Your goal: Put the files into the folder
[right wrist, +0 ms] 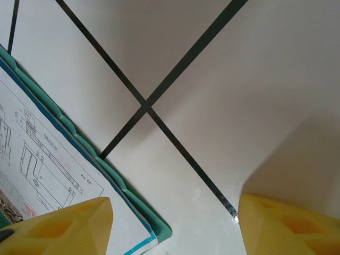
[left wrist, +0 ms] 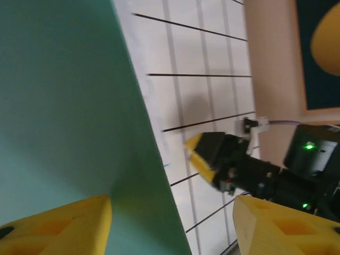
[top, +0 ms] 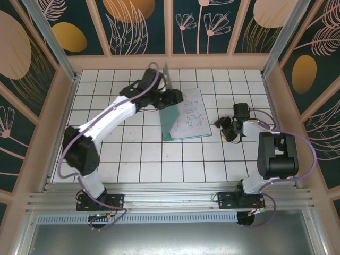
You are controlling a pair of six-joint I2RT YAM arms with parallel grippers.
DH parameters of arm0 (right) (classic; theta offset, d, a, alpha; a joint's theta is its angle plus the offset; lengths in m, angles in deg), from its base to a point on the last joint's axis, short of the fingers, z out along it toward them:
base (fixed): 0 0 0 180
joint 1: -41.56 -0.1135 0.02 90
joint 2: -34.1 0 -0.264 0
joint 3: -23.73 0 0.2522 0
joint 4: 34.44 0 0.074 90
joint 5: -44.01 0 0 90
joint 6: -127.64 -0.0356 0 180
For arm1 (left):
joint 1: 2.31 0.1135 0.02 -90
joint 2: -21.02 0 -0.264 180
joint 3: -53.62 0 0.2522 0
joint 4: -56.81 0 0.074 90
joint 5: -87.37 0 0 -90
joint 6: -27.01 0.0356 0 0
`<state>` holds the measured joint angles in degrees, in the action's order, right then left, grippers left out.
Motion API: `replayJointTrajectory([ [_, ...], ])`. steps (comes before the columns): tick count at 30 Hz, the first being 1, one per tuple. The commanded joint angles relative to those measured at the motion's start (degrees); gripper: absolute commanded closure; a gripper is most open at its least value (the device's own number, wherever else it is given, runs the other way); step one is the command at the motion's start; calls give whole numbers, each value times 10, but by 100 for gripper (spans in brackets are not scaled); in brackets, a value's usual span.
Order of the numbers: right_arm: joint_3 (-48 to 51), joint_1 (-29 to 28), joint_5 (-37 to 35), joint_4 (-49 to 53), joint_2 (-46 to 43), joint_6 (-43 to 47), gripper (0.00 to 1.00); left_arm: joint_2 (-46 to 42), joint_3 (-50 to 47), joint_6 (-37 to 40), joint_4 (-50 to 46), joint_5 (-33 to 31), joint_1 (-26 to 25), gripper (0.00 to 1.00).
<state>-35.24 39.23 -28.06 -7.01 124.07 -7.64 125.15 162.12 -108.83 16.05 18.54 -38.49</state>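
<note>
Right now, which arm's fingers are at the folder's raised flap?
The left fingers: spread wide, the upright green flap beside one of them. The right fingers hang over bare tiles next to the printed sheet.

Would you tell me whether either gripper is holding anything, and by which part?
Nothing is held. The left gripper is open beside the raised cover of the folder; the right gripper is open above the table.

The bench (top: 133,159) is smooth white tile with a faint sheen and dark lines; the folder (right wrist: 114,179) looks like matt green plastic, its edge rippled; the files (right wrist: 48,159) are matt white paper with black print; the fingers (left wrist: 58,226) of the left end effector (left wrist: 172,202) and of the right end effector (right wrist: 175,199) are matt yellow plastic; the arm shells (top: 114,114) are glossy white plastic; the rail (top: 159,199) is dull grey metal.
</note>
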Motion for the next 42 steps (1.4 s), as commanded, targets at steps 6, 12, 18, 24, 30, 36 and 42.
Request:
replayJointTrajectory([
  [6,20,-1,-3,-14,-113,-23,36,146,76,-64,105,82,-51,36],
  [12,22,-16,3,-7,-175,-29,37,182,62,-76,124,84,-56,36],
  [18,21,-23,5,-1,-200,-13,34,155,48,-69,100,38,-55,25],
  [24,-9,-25,-57,20,-200,22,1,62,-7,-57,80,-64,-28,1],
  [30,-27,-26,-240,20,-229,103,1,-91,-121,10,82,-221,-10,1],
  [36,127,-17,-396,-224,-290,226,1,-237,-257,19,71,-442,-10,1],
  [42,309,-19,-456,-518,-286,365,1,-342,-413,25,97,-584,-10,1],
])
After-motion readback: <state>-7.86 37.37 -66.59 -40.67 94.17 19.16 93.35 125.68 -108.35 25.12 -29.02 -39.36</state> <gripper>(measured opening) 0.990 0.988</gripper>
